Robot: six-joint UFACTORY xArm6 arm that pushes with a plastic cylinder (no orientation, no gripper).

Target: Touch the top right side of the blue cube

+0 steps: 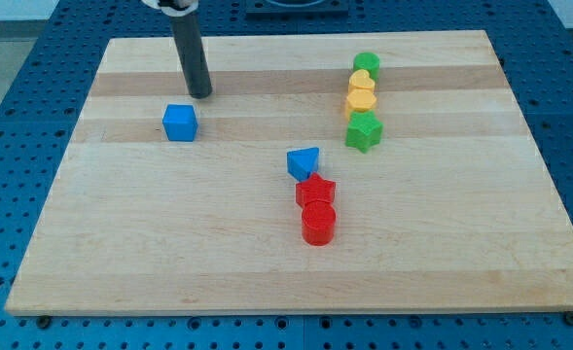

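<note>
The blue cube [180, 122] sits on the wooden board at the view's upper left. My tip [200, 95] rests on the board just above and to the right of the cube, a small gap apart from its top right corner. The dark rod rises from the tip toward the view's top edge.
A blue triangular block [304, 161] lies mid-board, with a red star block [316, 192] and a red cylinder [318, 223] below it. At upper right stand a green cylinder [367, 65], two yellow blocks [361, 93] and a green star block [364, 131]. The wooden board [121, 262] lies on a blue pegboard.
</note>
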